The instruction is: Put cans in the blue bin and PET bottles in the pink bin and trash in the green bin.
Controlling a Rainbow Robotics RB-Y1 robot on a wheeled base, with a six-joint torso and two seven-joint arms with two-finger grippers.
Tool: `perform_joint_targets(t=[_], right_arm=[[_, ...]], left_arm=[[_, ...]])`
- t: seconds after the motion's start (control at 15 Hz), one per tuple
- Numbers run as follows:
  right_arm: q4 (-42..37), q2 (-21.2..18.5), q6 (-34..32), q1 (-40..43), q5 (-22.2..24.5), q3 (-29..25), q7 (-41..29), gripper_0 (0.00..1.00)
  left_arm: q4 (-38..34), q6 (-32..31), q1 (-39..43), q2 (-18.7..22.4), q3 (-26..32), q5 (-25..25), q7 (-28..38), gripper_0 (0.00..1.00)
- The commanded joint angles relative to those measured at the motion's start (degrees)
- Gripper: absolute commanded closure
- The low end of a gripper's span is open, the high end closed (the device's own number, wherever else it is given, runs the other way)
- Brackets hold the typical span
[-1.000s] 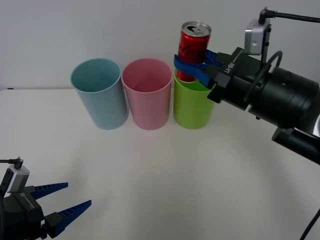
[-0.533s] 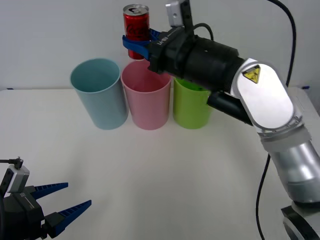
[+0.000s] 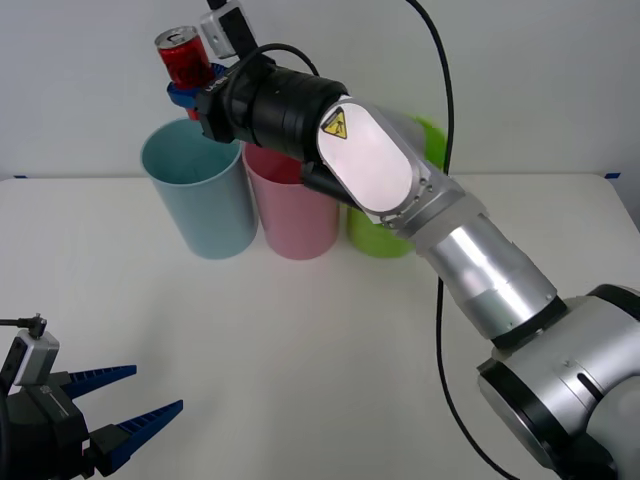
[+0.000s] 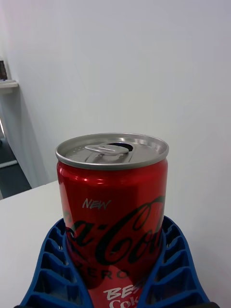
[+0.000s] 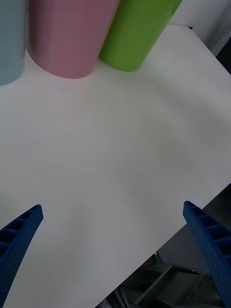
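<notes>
Front view: the right gripper (image 3: pixel 186 88) holds the red can (image 3: pixel 181 60) upright, clamped between its blue fingers, above the far rim of the blue bin (image 3: pixel 196 199); the pink bin (image 3: pixel 290 215) and green bin (image 3: pixel 380 238) stand beside it in a row; the left gripper (image 3: pixel 128 410) waits low at the near corner of the table (image 3: pixel 320 330), fingers apart.

Right wrist view: the can (image 4: pixel 113 207) has a silver top with an opened tab and white lettering.

Left wrist view: blue fingers (image 5: pixel 19 236) are spread wide.

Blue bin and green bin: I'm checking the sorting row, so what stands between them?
The pink bin stands between the blue bin and the green bin, as the front view shows.
</notes>
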Motion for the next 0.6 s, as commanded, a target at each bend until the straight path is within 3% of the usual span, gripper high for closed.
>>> perform_joint_targets(t=[0.07, 0.27, 0.6], right_arm=[[8.6, 2.6, 1.6, -5.2, 1.4, 0.4, 0.0, 1.0], [15.9, 3.1, 4.2, -10.0, 1.3, 4.5, -0.9, 1.0], [19.3, 3.2, 5.2, -10.9, 1.4, 7.9, -1.9, 1.0]], left_arm=[[0.0, 0.0, 0.0, 0.0, 0.0, 0.0, 0.0, 0.0], [0.0, 0.0, 0.0, 0.0, 0.0, 0.0, 0.0, 0.0], [0.0, 0.0, 0.0, 0.0, 0.0, 0.0, 0.0, 0.0]])
